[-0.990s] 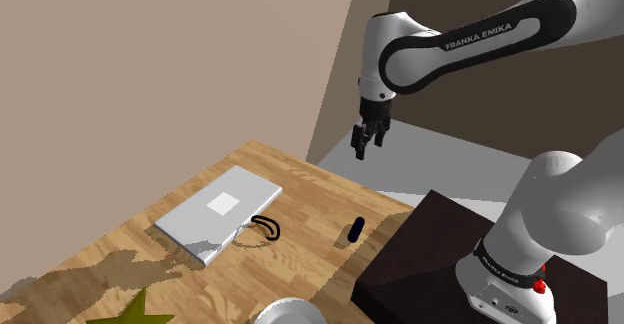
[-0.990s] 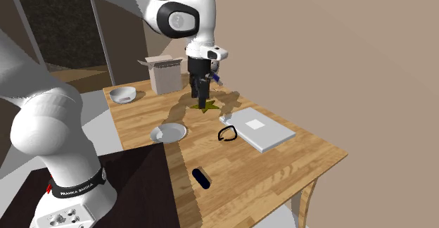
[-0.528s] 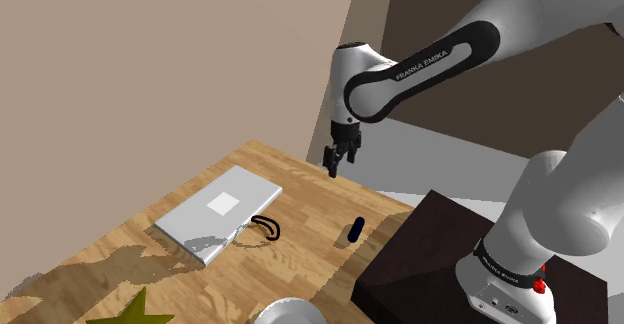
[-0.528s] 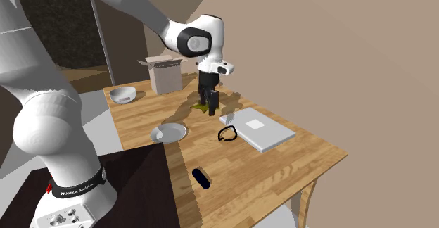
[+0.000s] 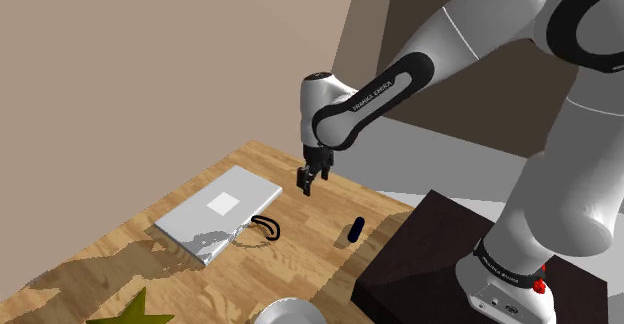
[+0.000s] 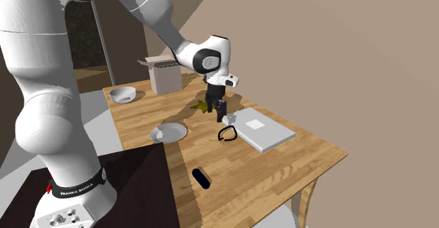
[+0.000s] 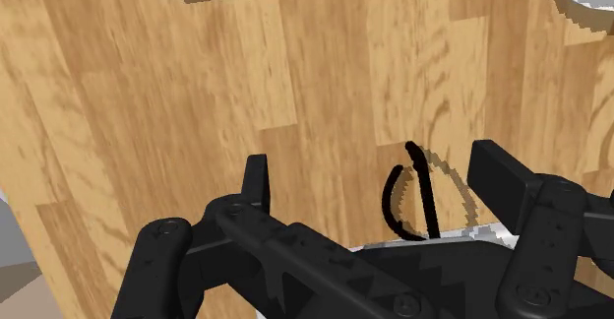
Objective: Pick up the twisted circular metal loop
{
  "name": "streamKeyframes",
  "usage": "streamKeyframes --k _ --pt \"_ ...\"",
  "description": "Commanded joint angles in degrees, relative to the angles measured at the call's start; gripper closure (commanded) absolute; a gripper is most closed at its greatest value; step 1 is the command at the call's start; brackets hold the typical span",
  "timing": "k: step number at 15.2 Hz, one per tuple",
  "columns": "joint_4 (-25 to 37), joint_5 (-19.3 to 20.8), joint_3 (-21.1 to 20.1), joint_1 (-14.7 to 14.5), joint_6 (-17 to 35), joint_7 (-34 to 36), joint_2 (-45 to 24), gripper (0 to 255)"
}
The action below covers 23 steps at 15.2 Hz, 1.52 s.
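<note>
Gripper (image 5: 306, 180) has dropped lower, jaws spread apart, hanging above the black loop (image 7: 385, 204) beside a grey slab (image 5: 200, 222).

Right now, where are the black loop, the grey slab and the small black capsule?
black loop (image 7: 421, 191), wrist view, on its straight strand.
grey slab (image 5: 192, 222), shoulder view, on its bare top face.
black capsule (image 5: 356, 229), shoulder view, on its middle.

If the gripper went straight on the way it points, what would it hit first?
Probably the black loop, which lies on the wooden table between the fingers of the open gripper. It sits off-centre, so bare wood might come first.
</note>
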State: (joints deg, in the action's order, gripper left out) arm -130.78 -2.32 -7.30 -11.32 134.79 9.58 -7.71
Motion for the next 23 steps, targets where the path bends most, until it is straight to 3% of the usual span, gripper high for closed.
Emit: streamKeyframes --k 1,12,22,23 --pt "3.4 0.7 -0.5 -0.8 1.5 0.7 -4.7 0" --pt "23.8 4.6 -1.0 -6.0 5.1 3.1 -28.3 0" --pt "25.2 5.1 -0.4 -6.5 8.6 3.2 -33.2 0" --pt "25.1 5.1 -0.4 -6.5 8.7 3.2 -33.2 255"
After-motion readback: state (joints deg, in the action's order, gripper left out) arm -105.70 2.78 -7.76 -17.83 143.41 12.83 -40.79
